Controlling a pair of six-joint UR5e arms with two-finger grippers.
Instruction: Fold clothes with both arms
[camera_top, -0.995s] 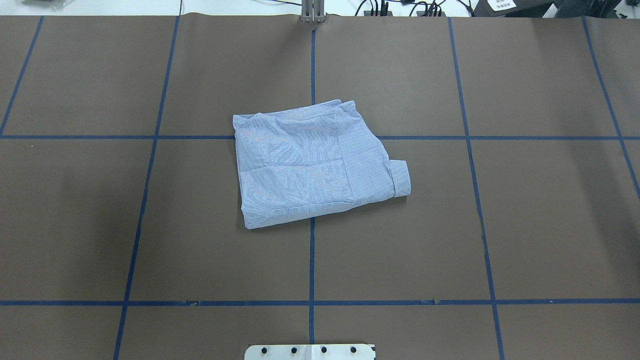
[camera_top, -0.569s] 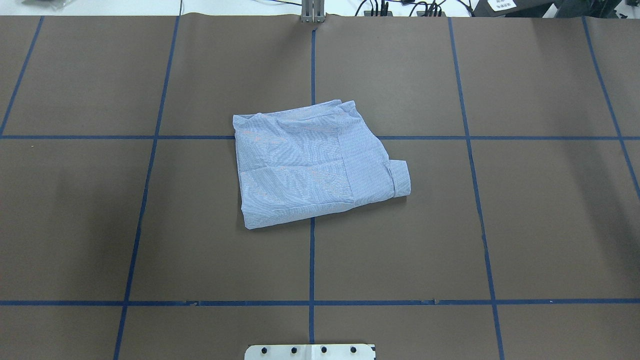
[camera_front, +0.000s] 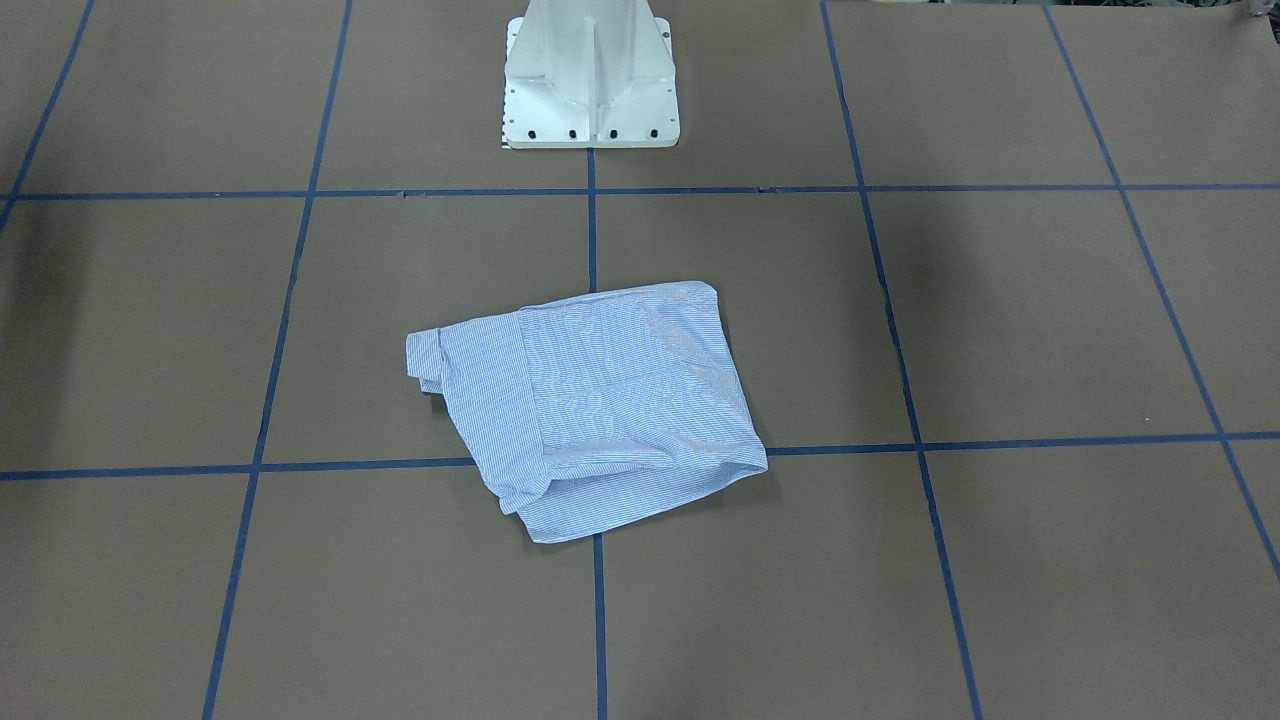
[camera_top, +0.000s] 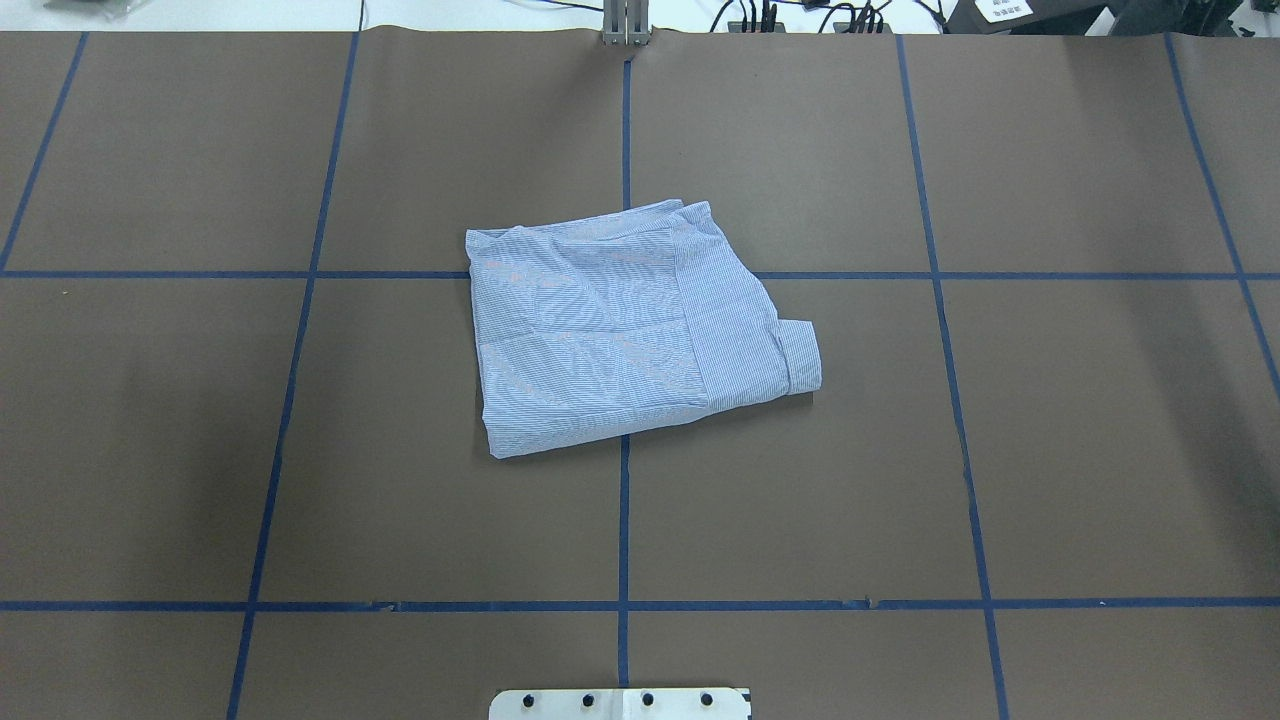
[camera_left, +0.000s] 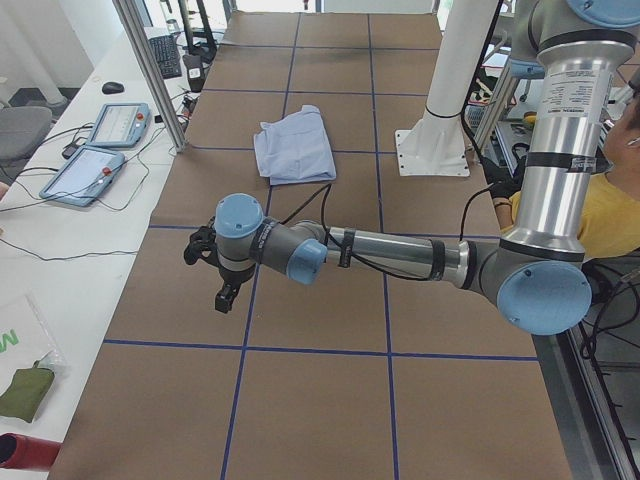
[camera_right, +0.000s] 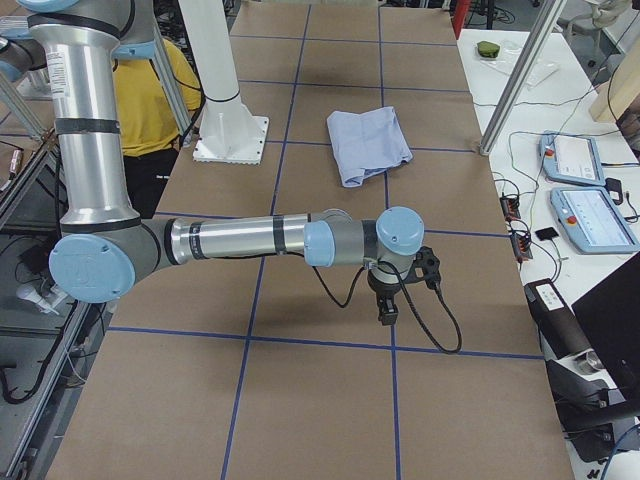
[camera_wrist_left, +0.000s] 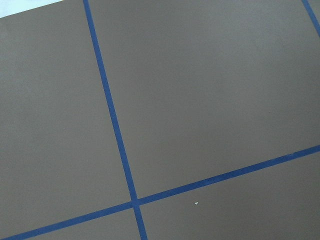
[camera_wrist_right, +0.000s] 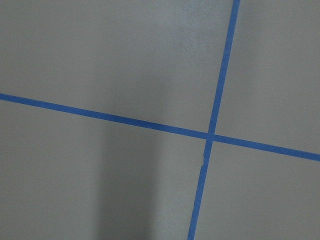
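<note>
A wide table covered in brown paper fills the middle of the room. Blue tape lines rule it into big squares, and the robot's white pedestal is bolted at one long edge.

Straight out in front of the pedestal, well apart from it, lies the shirt. It is light blue with fine white stripes, folded into a rough, slightly skewed rectangle that sits flat over a crossing of the tape. One cuff pokes out of the bundle on the side toward the pedestal's right-arm end of the table. Both arms are well clear of the cloth.

The left arm stretches low and nearly level away from the pedestal toward the table's left end. The left end effector hangs pointing down over bare paper. From where it shows, I cannot tell whether it is released or clenched.

The right arm mirrors it toward the opposite end from the pedestal. The right end effector also points down above bare paper, and I cannot tell its state either. Both wrist cameras look at brown paper and a tape crossing.

Behind the pedestal is a person in a yellow top. Two control tablets lie off the table, past the edge opposite the pedestal.
</note>
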